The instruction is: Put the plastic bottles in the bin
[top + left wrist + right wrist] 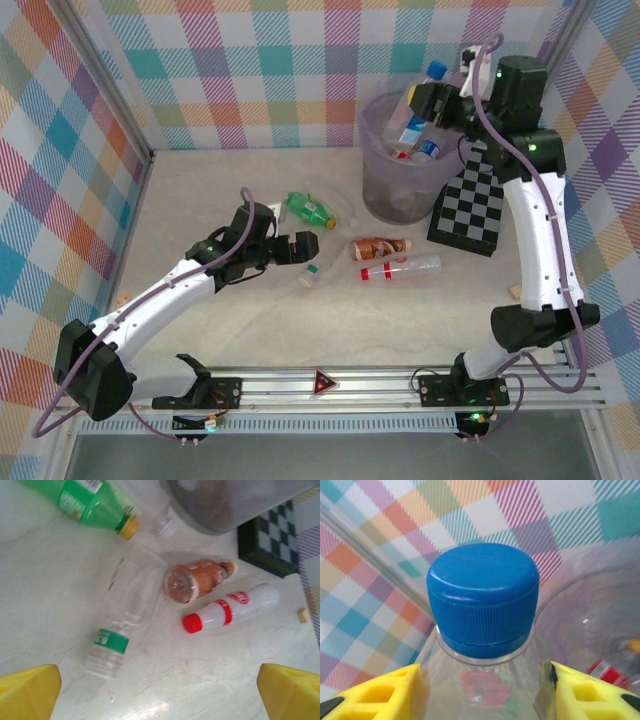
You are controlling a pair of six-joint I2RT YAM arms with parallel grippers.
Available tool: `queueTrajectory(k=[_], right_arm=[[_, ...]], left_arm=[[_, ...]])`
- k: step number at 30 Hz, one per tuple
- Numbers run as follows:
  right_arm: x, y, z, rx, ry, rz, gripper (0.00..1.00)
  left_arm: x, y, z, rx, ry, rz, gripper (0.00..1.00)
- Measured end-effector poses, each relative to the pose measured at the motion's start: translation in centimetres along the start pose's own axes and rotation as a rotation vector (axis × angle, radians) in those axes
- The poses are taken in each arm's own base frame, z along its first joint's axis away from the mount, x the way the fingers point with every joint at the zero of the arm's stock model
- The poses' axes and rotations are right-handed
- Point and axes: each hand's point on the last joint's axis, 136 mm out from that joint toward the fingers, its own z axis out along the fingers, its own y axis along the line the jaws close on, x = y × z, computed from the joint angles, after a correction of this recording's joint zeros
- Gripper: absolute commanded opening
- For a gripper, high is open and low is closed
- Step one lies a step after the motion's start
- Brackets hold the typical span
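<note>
As right gripper [482,692] pinches it, bottle [482,600] overhangs bin [392,190].

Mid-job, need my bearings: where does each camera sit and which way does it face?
Top external: above and behind the bases, looking down on the table; both arms show, right gripper by the bin.
Left wrist: over the table, facing down at the green bottle and red-capped bottle; its open yellow fingertips show.
Right wrist: faces the plaid wall past the blue-capped bottle gripped between its fingers.
Shared: top and left wrist see the green and red-capped bottles; top and right wrist, the blue-capped bottle.
</note>
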Motion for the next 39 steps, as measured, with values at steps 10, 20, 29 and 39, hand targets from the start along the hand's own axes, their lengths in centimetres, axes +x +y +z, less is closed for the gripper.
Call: queueTrajectory(k=[10, 20, 29, 39], right_arm=[[-1.1, -9.1, 7.6, 0.169, 0.022, -0.06, 0.46], [3.7, -14.2, 14.4, 0.125, 0.179, -0.011, 0.45], [8.6, -14.8, 15.8, 0.057, 0.341, 0.06, 0.45], [12.5, -14.7, 16.3, -0.003, 0.472, 0.149, 0.49]], left_arm=[[2.2, 4.0, 0.5, -0.184, 0.072, 0.019, 1.0], [2.6, 4.5, 0.7, -0.206, 0.085, 0.021, 1.0], [3.4, 5.1, 2.0, -0.223, 0.13, 0.019, 1.0], [4.0, 5.1, 3.2, -0.214, 0.163, 0.014, 1.0]])
